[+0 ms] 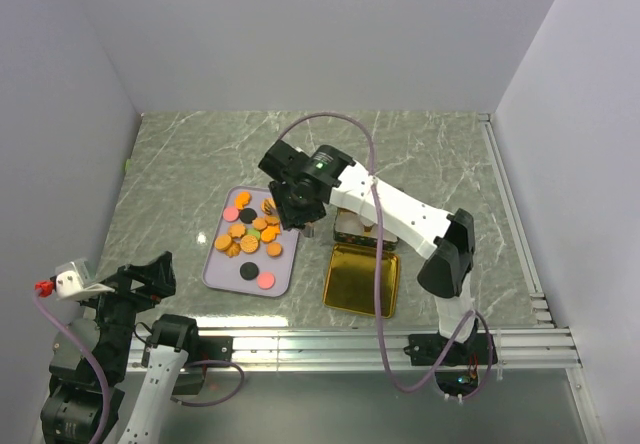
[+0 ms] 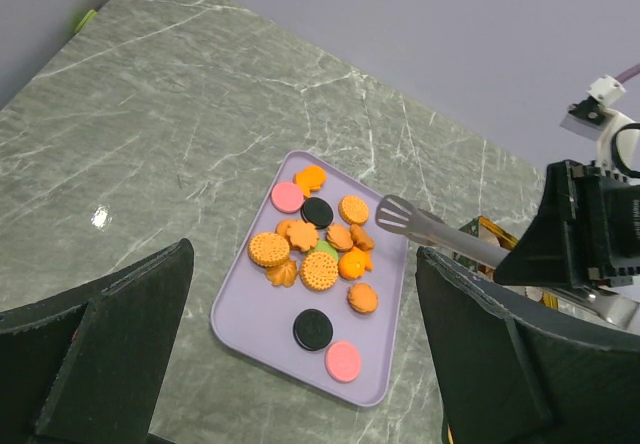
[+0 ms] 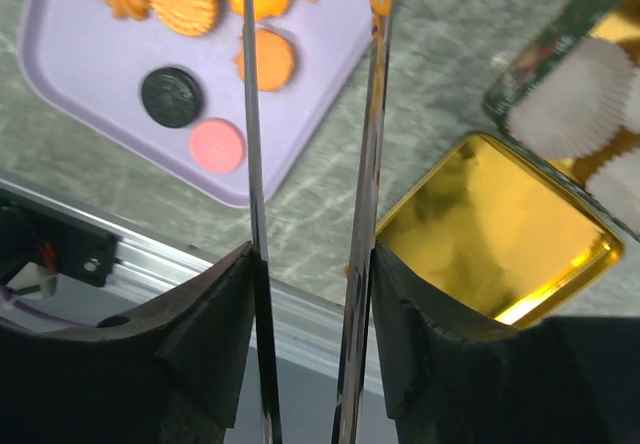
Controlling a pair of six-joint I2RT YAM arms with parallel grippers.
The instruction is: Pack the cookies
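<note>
The cookies (image 1: 250,234) lie in a heap on a lilac tray (image 1: 222,274), mostly orange, with pink, black and green ones (image 2: 315,249). My right gripper (image 1: 297,204) hangs over the tray's right side, holding a pair of metal tongs (image 2: 430,226). In the right wrist view both tong arms (image 3: 375,114) run between my right gripper's (image 3: 312,264) fingers, spread apart, above the cookies (image 3: 265,59). The tong tips leave that view at the top, and orange cookies show between the arms. My left gripper (image 2: 305,264) stands wide open and empty near the front left corner (image 1: 140,279).
Right of the tray stands an open tin (image 1: 358,229) holding white paper cups (image 3: 580,94). Its gold lid (image 1: 362,279) lies in front of it. A metal rail (image 1: 400,344) runs along the table's front edge. White walls enclose the table.
</note>
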